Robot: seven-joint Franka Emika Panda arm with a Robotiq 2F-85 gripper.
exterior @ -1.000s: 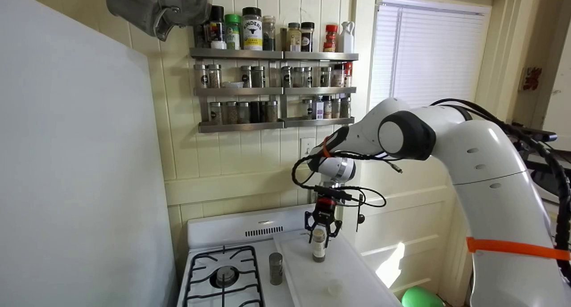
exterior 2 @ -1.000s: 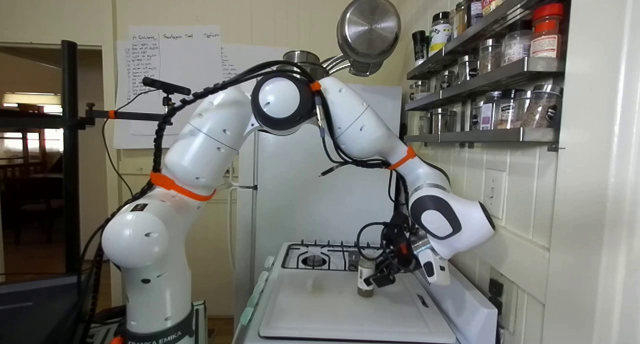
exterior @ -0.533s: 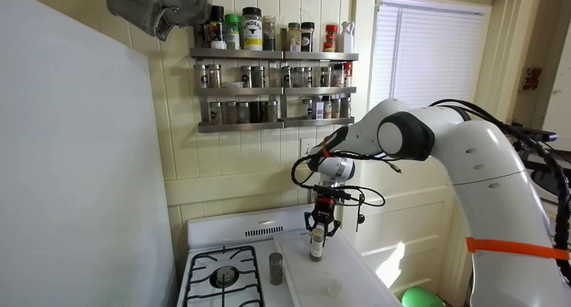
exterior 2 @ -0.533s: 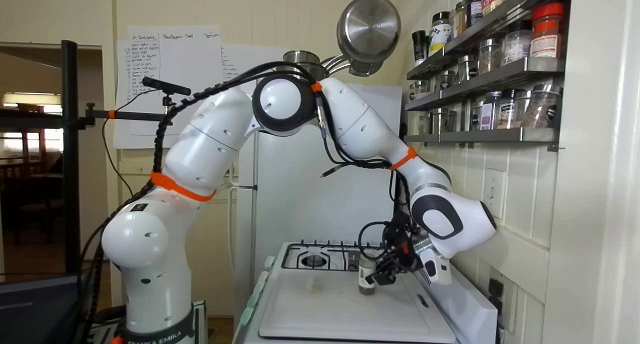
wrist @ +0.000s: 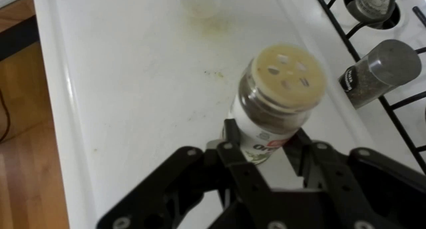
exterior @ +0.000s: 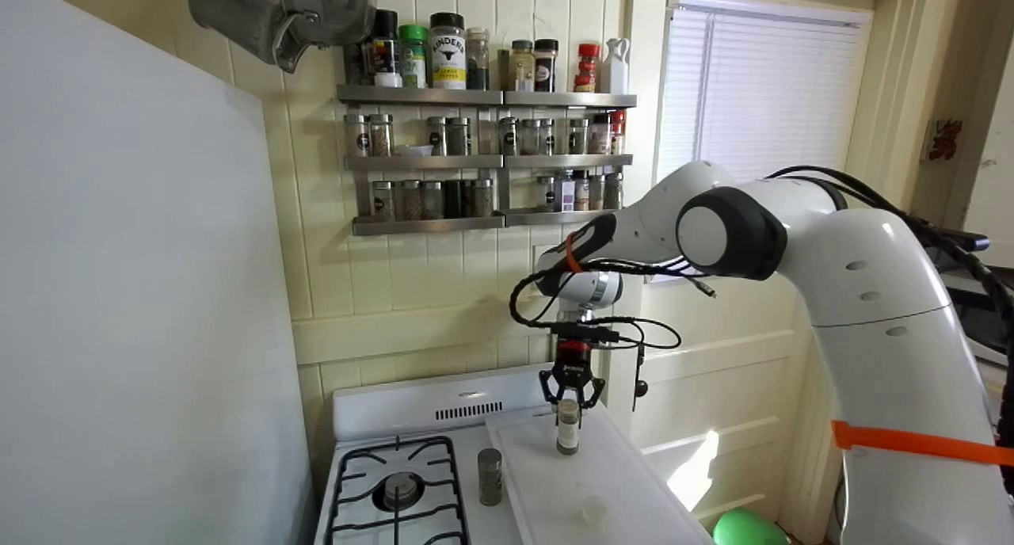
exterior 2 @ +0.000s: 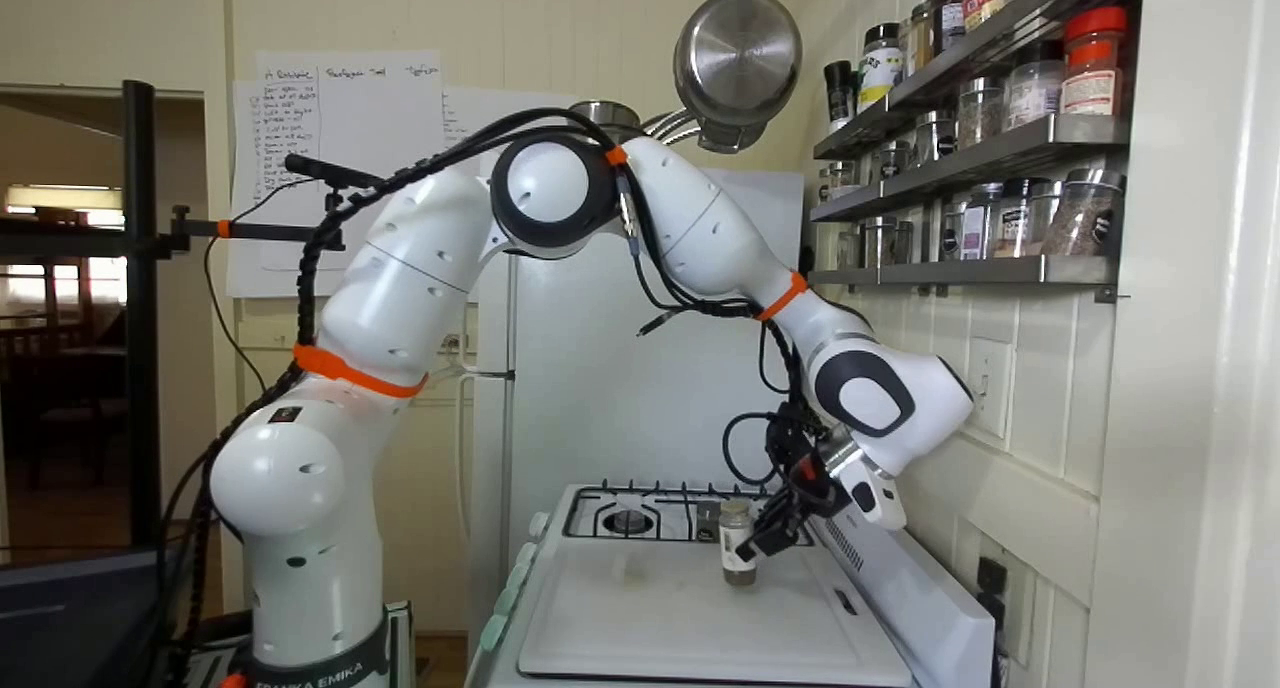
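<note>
We are looking at a kitchen: a white enamel gas stove (exterior: 388,410) with black metal burner grates (exterior: 397,521), a tall white refrigerator (exterior 2: 640,388), a round, shiny steel pan (exterior 2: 738,58) hanging up high, and grey metal wall shelves (exterior: 467,162) lined with clear glass spice jars (exterior: 432,202).

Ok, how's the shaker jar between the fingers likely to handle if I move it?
The shaker jar looks partly clear and hard-sided, so it probably won't squash in the gripper. Its lid is perforated, so it may sprinkle if tipped. Being cylindrical, it would likely roll if it landed on its side.
</note>
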